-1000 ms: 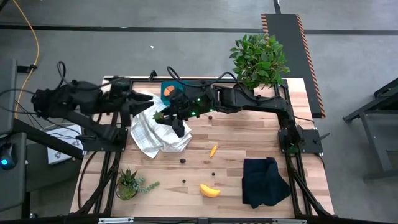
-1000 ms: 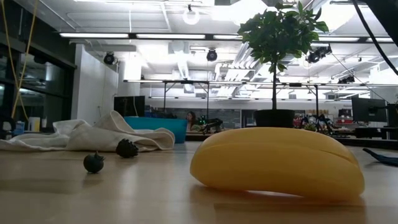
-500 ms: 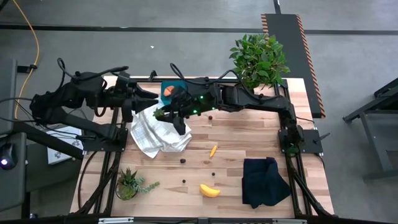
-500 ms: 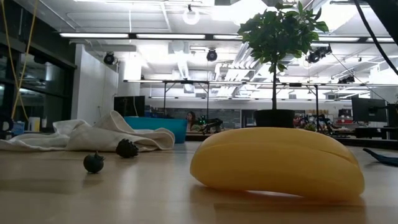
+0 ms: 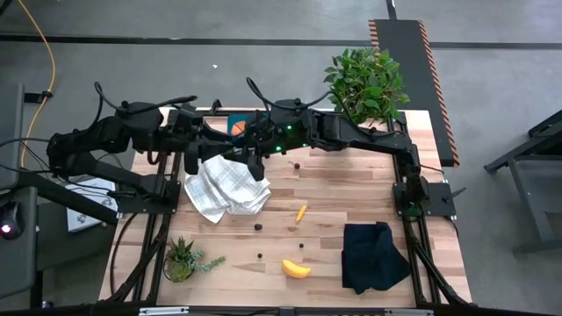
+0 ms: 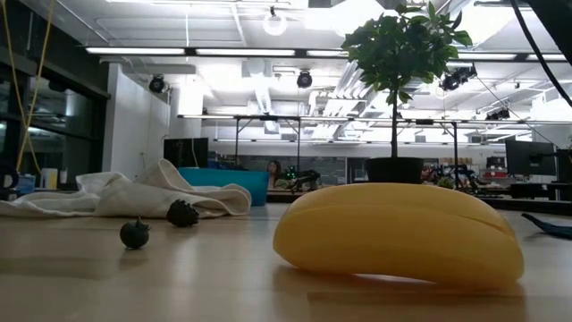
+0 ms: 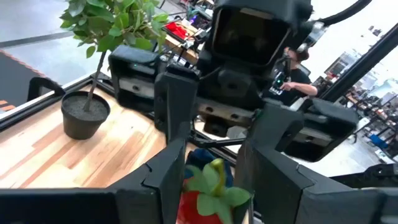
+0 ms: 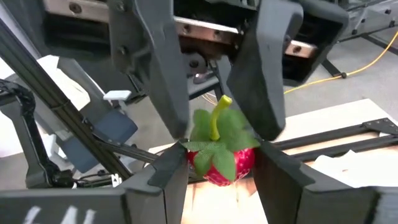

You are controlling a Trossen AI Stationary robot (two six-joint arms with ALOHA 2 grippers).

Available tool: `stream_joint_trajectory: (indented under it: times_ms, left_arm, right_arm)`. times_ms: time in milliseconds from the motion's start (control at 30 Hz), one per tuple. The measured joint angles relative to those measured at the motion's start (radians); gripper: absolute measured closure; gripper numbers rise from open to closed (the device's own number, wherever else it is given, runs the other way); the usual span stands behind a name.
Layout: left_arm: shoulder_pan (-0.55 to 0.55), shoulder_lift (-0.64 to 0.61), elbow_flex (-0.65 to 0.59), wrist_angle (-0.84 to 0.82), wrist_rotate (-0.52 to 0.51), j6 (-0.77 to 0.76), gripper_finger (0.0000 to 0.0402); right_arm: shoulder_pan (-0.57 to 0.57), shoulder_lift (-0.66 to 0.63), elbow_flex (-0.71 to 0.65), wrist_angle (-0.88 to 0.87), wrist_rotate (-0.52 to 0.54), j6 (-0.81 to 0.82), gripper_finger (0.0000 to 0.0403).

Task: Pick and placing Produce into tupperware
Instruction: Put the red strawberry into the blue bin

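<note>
Wooden surface [image 5: 351, 189] carries a white checked cloth [image 5: 224, 189] at centre-left, a banana [image 5: 296, 269] and black cloth [image 5: 373, 254] lower down, and a leafy bush [image 5: 366, 83] at upper right. At upper centre both arms crowd over the teal tupperware [image 5: 235, 125], largely hiding it. The right pincer [image 8: 221, 155] grips a red strawberry [image 8: 221, 158], while the left pincer [image 7: 208, 171] stands wide around it.

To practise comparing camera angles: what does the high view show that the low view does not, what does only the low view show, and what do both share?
Only the high view shows both arms, the right pincer meeting the left pincer near the tupperware, the carrot and the black cloth. Only the low view shows the ceiling lights. Both show the banana, the white cloth and the leafy plant.
</note>
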Motion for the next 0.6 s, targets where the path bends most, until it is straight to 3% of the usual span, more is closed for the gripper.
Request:
stream_joint_trajectory:
  times_ms: [367, 600]
  left_arm:
    - [0.000, -0.001, 0.000, -0.001, -0.001, 0.017, 0.0248]
    - [0.000, -0.001, 0.000, -0.001, 0.005, 0.025, 0.0302]
  right_arm:
    - [0.000, 0.000, 0.000, 0.000, 0.000, -0.015, 0.0254]
    - [-0.002, 0.000, 0.000, 0.001, -0.001, -0.022, 0.0254]
